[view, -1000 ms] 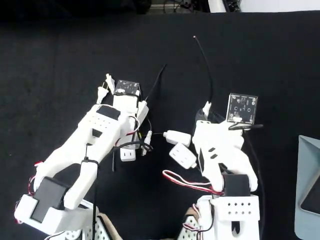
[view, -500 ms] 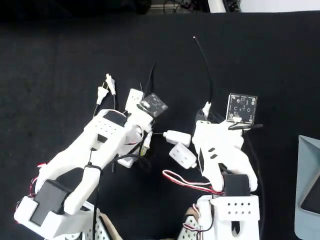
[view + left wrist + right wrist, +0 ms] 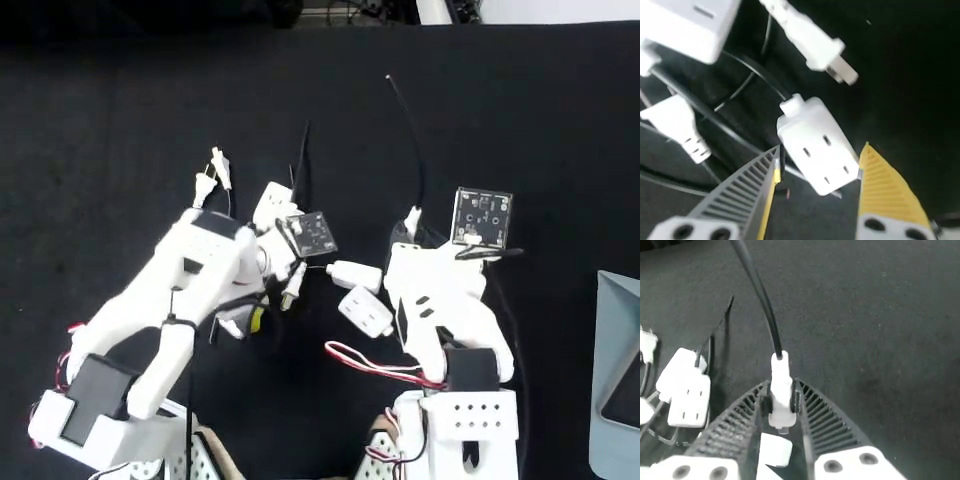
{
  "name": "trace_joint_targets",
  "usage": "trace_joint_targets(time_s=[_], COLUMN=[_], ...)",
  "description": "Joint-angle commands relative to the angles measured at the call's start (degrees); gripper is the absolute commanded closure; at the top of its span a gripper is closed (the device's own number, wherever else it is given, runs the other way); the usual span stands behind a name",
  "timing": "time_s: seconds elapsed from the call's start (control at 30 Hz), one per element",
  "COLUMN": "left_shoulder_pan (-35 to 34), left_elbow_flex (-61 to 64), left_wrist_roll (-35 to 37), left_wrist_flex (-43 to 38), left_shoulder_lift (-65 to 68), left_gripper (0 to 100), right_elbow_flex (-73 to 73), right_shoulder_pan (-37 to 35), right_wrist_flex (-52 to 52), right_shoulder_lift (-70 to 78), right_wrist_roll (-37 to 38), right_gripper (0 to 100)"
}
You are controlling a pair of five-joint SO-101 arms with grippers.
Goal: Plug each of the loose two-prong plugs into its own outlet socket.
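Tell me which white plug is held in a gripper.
The plug clamped in the right gripper, its black cord trailing away; the other plugs lie free.

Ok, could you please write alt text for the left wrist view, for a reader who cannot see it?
The left pincer is open, its grey and yellow fingers either side of a white outlet socket with two pairs of slots, on a black table. Beyond it lie a loose white two-prong plug, black cables and another white plug.
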Motion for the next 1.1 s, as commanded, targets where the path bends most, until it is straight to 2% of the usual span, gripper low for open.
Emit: trace_joint_targets(time_s=[0.0,0.2,0.3,0.43,0.6,0.67,0.9,1.07], left_shoulder_pan=[-0.22,-1.54,-1.8,-1.98,-4.79,-7.25,-15.87,-17.98], left_elbow_flex=[-13.23,-23.6,-22.55,-18.95,-11.3,-7.96,2.24,4.62], left_wrist_roll=[-0.88,7.03,10.9,15.03,23.12,24.7,33.05,37.98], left_wrist_flex=[12.31,23.65,23.56,23.47,19.69,18.2,9.58,6.77], left_shoulder_lift=[-0.7,-2.81,-9.85,-23.56,-39.03,-43.08,-47.82,-50.46], left_gripper=[75,75,77,80,80,80,80,80], right_elbow_flex=[-0.57,-2.51,-4.18,-4.62,-4.88,-5.93,-16.31,-24.04], right_shoulder_pan=[0.88,0.88,-0.97,-7.91,-16.53,-18.73,-31.12,-37.54], right_wrist_flex=[-1.05,-0.7,-0.62,-0.62,-0.62,-0.18,14.42,20.57], right_shoulder_lift=[-0.75,-0.84,-0.84,-0.84,-0.84,-0.75,-0.75,-0.57], right_wrist_roll=[-0.26,-0.26,-0.26,0.35,10.73,12.4,12.48,8.62], right_gripper=[98.5,98.5,98.5,98.6,98.6,98.6,98.6,98.6])
